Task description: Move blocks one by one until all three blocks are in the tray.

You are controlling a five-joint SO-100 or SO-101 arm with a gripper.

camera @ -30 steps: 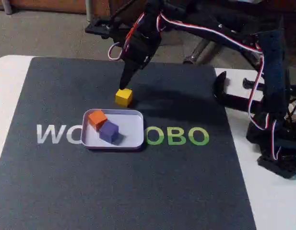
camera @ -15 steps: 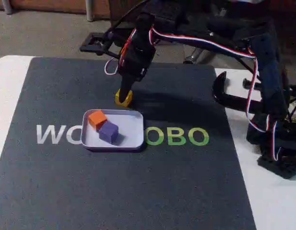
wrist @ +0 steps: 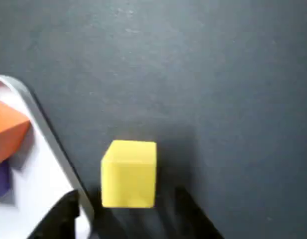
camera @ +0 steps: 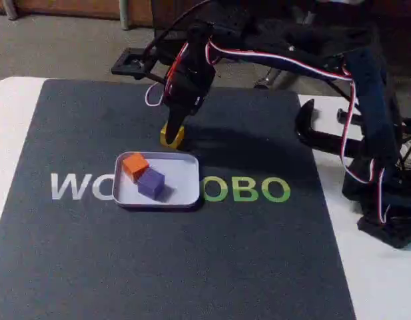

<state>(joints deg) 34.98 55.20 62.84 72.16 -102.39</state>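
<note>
Two of three were done: orange block point(camera: 134, 165) and purple block point(camera: 151, 183) sat in the tray point(camera: 185, 175), while my tool point(camera: 172, 136), fingers apart, straddled the yellow block point(wrist: 128, 173) on the mat just above the tray, center-left of the fixed view.

In the fixed view the arm's fingers point(camera: 174, 130) cover most of the yellow block point(camera: 166, 139), and the tray point(camera: 185, 175) hides part of the lettering on the dark mat point(camera: 258, 253). In the wrist view the fingers are blurred dark shapes cut off at the bottom edge, and the orange block point(wrist: 6, 134) and purple block point(wrist: 0, 181) run off the left edge
</note>
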